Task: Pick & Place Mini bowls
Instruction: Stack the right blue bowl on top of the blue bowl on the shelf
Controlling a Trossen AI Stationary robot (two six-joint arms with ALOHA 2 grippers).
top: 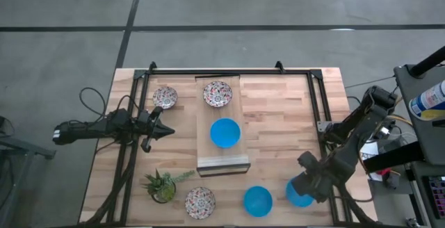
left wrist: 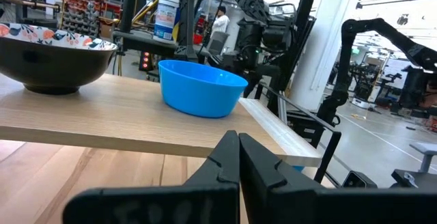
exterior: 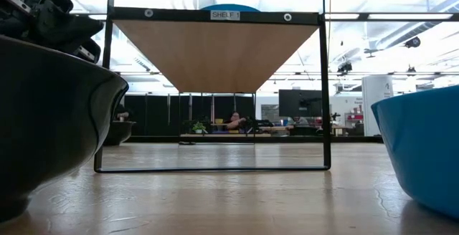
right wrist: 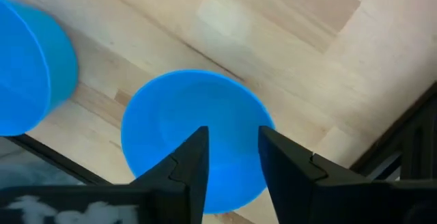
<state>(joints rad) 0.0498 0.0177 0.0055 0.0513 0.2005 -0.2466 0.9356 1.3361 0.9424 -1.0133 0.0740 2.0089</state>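
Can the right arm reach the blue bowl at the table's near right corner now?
Probably yes: the right gripper hangs open directly over that blue bowl, with nothing between them.

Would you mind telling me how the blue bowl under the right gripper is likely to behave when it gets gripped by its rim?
The blue mini bowl looks rigid and smooth, so it may slip in the open right gripper. Shallow and small, it is probably light. Gripped at one edge, it might tilt.

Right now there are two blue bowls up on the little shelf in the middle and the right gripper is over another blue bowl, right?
Not quite: the shelf holds only one blue bowl, as the high view shows. The rest stands: the right gripper is over another blue bowl.
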